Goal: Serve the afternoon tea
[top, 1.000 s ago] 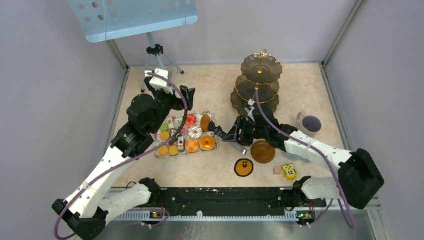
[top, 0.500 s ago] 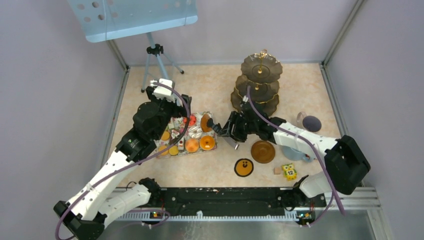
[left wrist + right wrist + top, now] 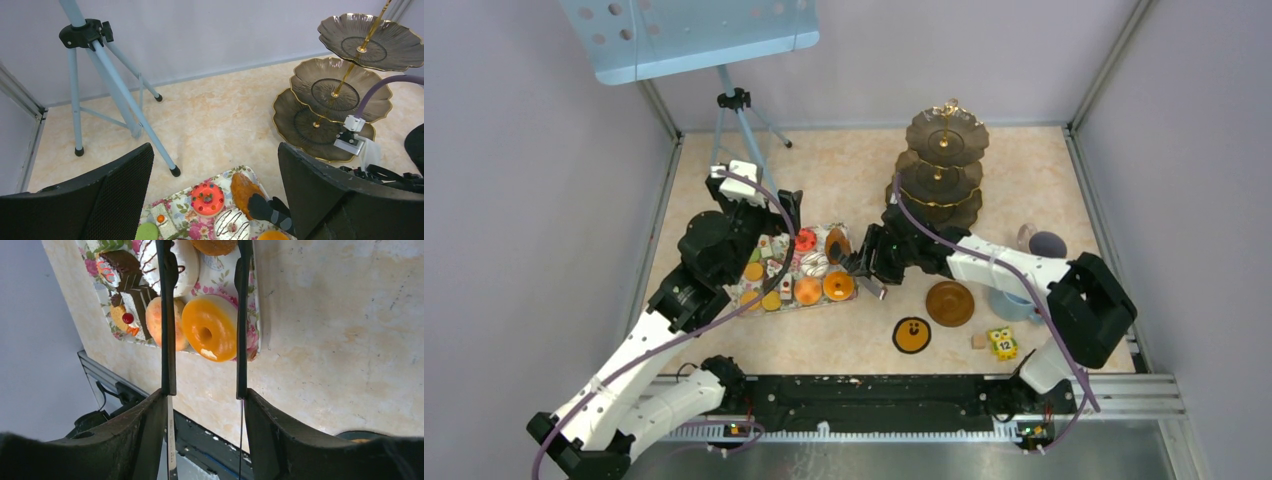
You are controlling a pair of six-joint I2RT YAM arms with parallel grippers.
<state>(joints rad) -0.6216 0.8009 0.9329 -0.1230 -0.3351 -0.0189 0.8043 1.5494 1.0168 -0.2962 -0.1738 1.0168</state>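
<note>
A floral tray (image 3: 796, 307) holds toy pastries: an orange donut (image 3: 838, 286) (image 3: 210, 327), a red donut (image 3: 805, 240) (image 3: 207, 198), a brown pastry (image 3: 242, 189) and small cake slices. My right gripper (image 3: 876, 262) (image 3: 204, 395) holds black tongs (image 3: 168, 315). Their tips (image 3: 267, 210) reach over the tray's right end, astride the brown pastry. My left gripper (image 3: 786, 222) (image 3: 215, 155) is open and empty above the tray's far side. The dark three-tier stand (image 3: 944, 175) (image 3: 340, 90) is bare. The brown saucer (image 3: 950, 303), blue cup (image 3: 1014, 305) and grey mug (image 3: 1046, 245) stand to the right.
A blue tripod (image 3: 734, 110) (image 3: 100, 75) stands at the back left, near the left arm. An orange round with a face (image 3: 911, 335) and the yellow owl block (image 3: 1001, 343) lie near the front edge. Grey walls close in the table on three sides.
My right arm has moved slightly left, carrying the tongs further over the tray's right end. My left gripper has shifted slightly over the tray.
</note>
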